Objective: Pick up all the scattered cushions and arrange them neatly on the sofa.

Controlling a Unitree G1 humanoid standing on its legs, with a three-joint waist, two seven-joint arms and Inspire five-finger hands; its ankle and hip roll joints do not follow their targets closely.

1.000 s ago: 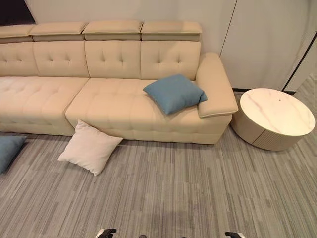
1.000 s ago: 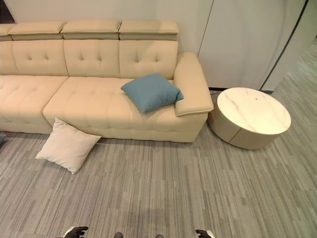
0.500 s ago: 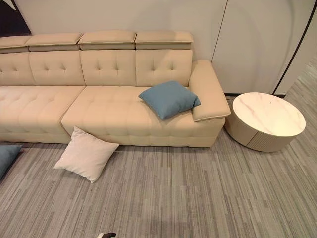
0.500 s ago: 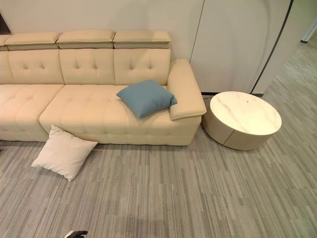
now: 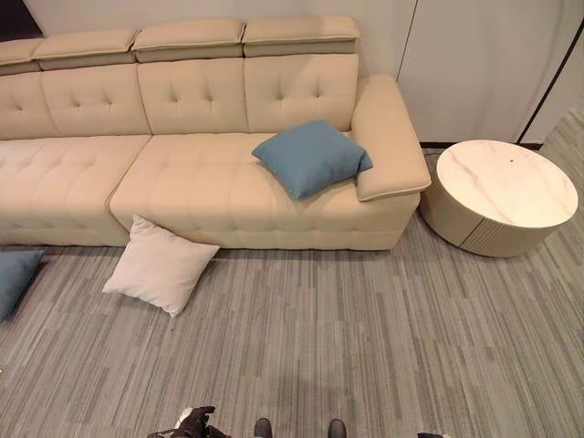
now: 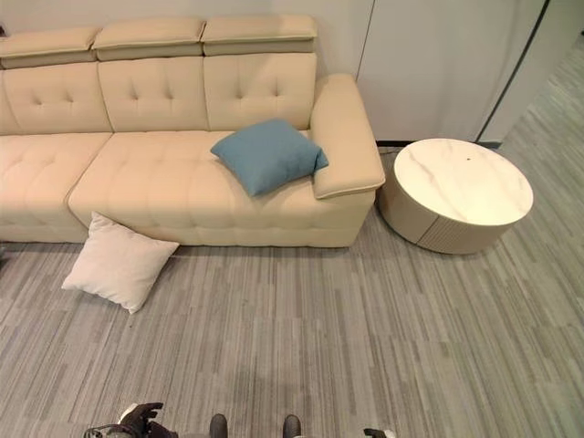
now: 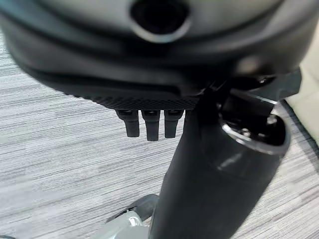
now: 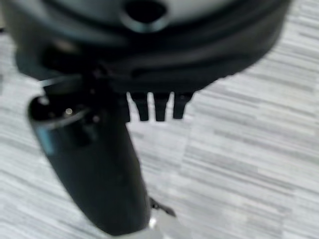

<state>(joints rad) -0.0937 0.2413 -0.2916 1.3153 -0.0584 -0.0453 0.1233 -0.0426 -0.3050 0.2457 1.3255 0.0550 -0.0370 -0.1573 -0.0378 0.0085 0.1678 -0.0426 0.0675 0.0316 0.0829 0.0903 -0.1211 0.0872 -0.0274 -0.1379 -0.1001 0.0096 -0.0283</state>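
Change noted: against the frames half a second back, the whole picture has shifted. The sofa (image 5: 210, 155) sits higher in both eye views and more floor (image 5: 365, 347) shows below it. All items shift together, so this reads as a camera tilt downward, not a move of any object. Their places relative to one another are unchanged.

Sofa: long, cream, tufted, along the wall. One blue cushion (image 5: 310, 157) lies on the seat at the robot's right end, just beside the armrest and tilted against it.

Round side table (image 5: 500, 193): stands on the floor right of the sofa, marble-look tabletop, nothing on it.

White cushion (image 5: 160, 266): on the floor, its upper corner touching the front of the sofa base. Second blue cushion (image 5: 15, 276): on the floor at the left edge of the left eye view, partly cut off.

Left hand (image 5: 194, 422): low at the bottom edge of the eye views. Its wrist view shows the fingers (image 7: 149, 124) hanging loosely straight, thumb out, nothing held. Right hand (image 8: 99, 164): fingers likewise relaxed and empty over bare floor.

Judgement: two cushions remain to be lifted; no grasp has begun. The downward look suggests the robot is sizing up the floor items, the white cushion being the nearer candidate.
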